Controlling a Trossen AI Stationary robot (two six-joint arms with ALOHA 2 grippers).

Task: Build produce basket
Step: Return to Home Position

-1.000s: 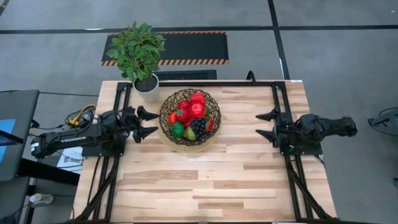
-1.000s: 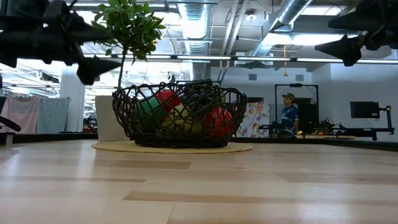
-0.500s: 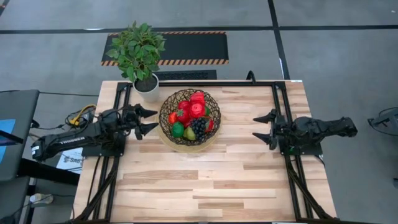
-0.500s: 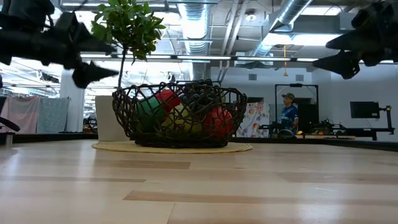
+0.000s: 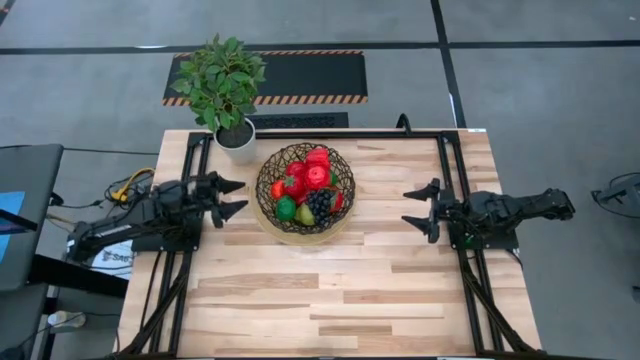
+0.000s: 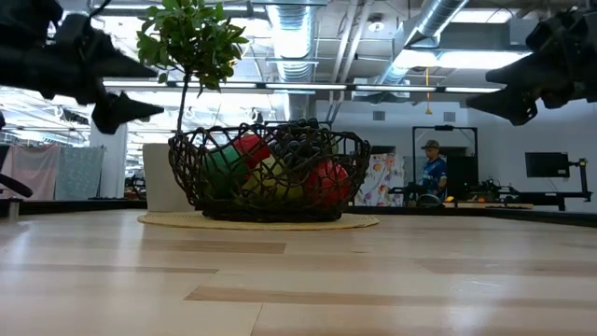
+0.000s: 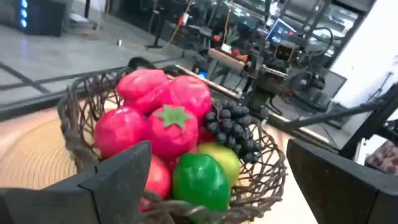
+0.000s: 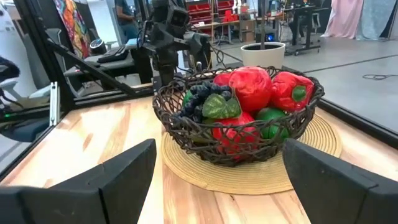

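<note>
From above, the left hand is hovering with fingers spread, the basket just beyond its tips. The right hand, equally spread, is hanging well apart from the basket, across bare tabletop. The produce is sitting heaped inside.

Level with the tabletop, both hands are riding above the basket's rim. The pile is cresting that rim, the grapes on top.

Past the left hand's own fingers, glossy moulded pieces are crowding together: a knobbly dark grape bunch, a smooth green ball and a red piece with a green star cap.

Ahead of the right hand, the open weave of stiff dark strands is resting on a flat round coiled base, with a lobed red pepper at the top.

The likeliest trouble, I judge, is a spread left fingertip catching the open weave if it swings low, dragging the light basket or tipping a smooth, round piece off the heap. The potted plant beside that hand could also be clipped.
</note>
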